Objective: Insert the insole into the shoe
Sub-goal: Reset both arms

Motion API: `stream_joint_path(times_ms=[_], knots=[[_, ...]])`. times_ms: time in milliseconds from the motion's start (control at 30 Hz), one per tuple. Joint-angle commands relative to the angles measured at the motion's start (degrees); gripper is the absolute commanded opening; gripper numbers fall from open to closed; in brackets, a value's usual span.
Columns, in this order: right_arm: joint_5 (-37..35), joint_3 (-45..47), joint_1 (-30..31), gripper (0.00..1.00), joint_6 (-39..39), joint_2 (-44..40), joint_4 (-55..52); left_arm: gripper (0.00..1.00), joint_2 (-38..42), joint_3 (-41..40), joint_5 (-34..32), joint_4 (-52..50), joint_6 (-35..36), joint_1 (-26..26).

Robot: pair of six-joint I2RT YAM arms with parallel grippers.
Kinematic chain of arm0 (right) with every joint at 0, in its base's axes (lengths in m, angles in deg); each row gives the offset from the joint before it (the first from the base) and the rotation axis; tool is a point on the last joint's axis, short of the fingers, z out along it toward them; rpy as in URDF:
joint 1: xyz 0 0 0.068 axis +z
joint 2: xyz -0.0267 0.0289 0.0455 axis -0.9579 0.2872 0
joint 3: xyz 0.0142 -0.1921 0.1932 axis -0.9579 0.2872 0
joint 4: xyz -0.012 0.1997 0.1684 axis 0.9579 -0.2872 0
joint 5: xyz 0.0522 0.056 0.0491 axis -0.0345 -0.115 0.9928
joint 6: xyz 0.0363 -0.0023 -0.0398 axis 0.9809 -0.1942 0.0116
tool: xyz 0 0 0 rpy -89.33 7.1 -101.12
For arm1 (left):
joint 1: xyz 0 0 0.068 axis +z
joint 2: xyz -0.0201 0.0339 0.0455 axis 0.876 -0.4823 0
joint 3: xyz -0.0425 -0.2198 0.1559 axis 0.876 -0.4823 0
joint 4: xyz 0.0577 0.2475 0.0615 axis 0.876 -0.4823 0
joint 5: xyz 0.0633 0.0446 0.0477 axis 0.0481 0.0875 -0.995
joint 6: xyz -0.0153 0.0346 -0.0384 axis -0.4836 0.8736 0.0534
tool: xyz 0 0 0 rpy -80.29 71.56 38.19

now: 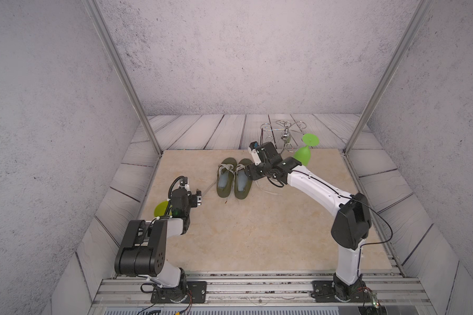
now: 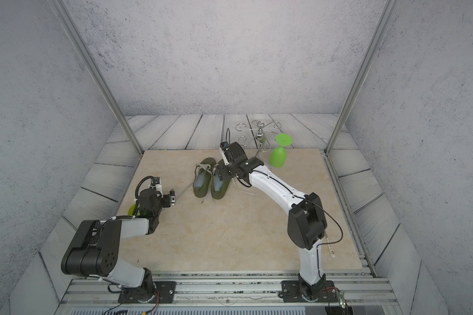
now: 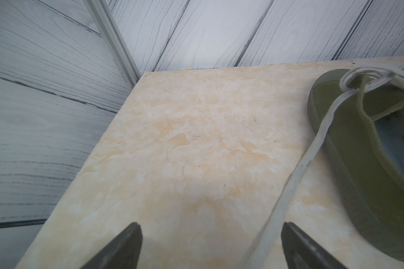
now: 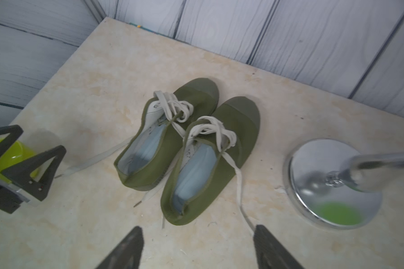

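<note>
Beige stone table [image 1: 257, 231], grey walls. Two green shoes [image 4: 168, 130] sat side by side, openings up for easy reach. Blue insole [image 4: 194, 172] lay inside each. Right gripper [image 4: 197, 246] hung above, jaws apart, empty. Left gripper [image 3: 210, 246] apart too, lace [image 3: 296, 177] lying between, not pinched. Insole fronts hid under tied lace; fully flat? Could not tell.

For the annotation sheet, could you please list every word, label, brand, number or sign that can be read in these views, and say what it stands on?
No text can be read in any view.
Dark printed marks on the pale lining of one olive shoe and the other shoe: too blurred to read.
Thin white strip in a top view: tiny marks, too small to read.
</note>
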Motion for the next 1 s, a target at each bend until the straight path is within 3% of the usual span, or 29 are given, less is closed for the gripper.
stream_joint_path(times_ms=[0,133,300,667,967], knots=[[2.6,-8.9,0.1,0.54,0.0,9.4,-6.6,0.96,-0.2,-0.4,-0.3,1.3,-0.3,0.5],[3.4,-18.8,0.2,0.31,-0.6,18.6,-7.6,0.96,-0.2,-0.4,-0.3,1.3,-0.3,0.5],[-1.2,-24.0,0.4,0.15,-3.6,24.5,-4.7,0.95,-0.2,-0.4,-0.3,1.3,-0.3,0.5],[-6.3,-27.7,0.2,0.03,-8.2,29.1,-1.0,0.96,-0.2,-0.4,-0.3,1.3,-0.3,0.5],[-5.4,-32.8,-1.0,0.03,-8.1,34.5,-1.8,0.96,-0.1,-0.4,-0.3,1.3,-0.3,0.5]])
